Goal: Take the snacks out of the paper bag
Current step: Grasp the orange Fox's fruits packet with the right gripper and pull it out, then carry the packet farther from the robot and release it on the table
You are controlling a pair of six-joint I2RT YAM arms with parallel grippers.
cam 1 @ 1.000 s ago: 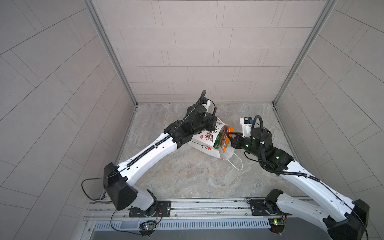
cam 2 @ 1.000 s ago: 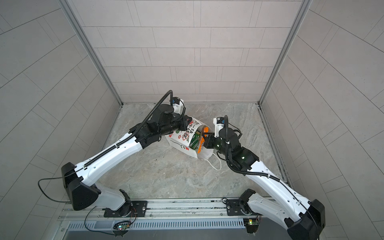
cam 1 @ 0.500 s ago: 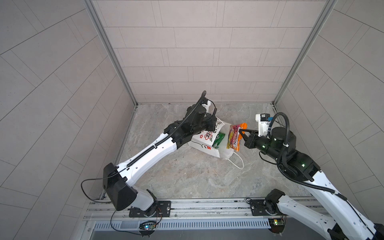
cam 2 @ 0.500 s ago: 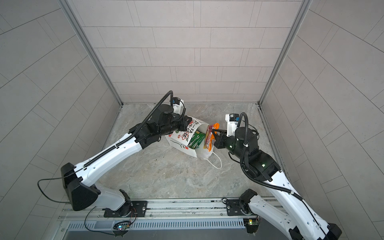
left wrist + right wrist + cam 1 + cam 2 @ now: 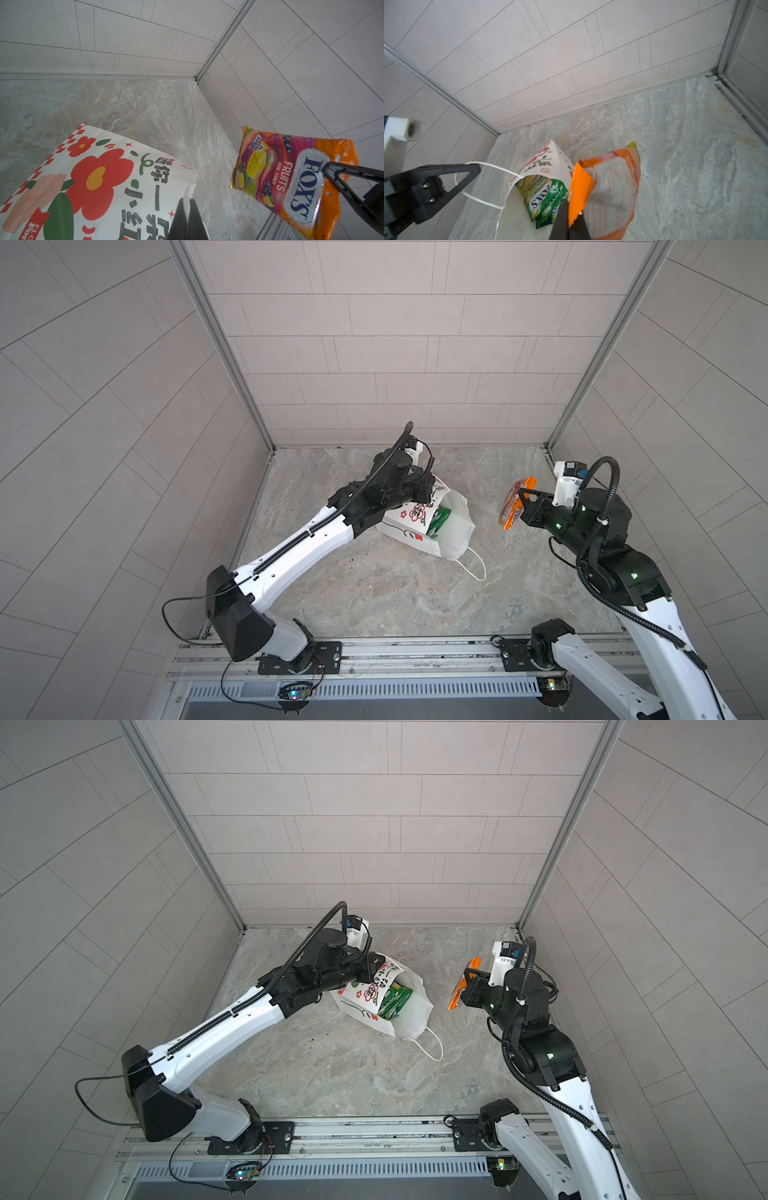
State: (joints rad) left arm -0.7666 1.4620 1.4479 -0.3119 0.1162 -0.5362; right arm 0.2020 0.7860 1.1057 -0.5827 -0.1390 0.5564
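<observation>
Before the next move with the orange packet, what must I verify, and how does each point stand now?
1. Right fingers shut on orange packet: ok.
2. Orange packet clear of paper bag: ok.
3. Left fingers hold the bag's cord handle: ok.
4. Floor under the packet bare: ok.
5. Bag emptied: not ok, green packets inside.
6. Anything under the green packets: cannot tell.

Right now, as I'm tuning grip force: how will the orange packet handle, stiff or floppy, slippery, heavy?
Probably floppy: the orange packet hangs creased from the right claw, pinched at one edge only. Likely slippery: its glossy film shows glare. Seemingly light: that small pinch alone carries it clear of the floor.
</observation>
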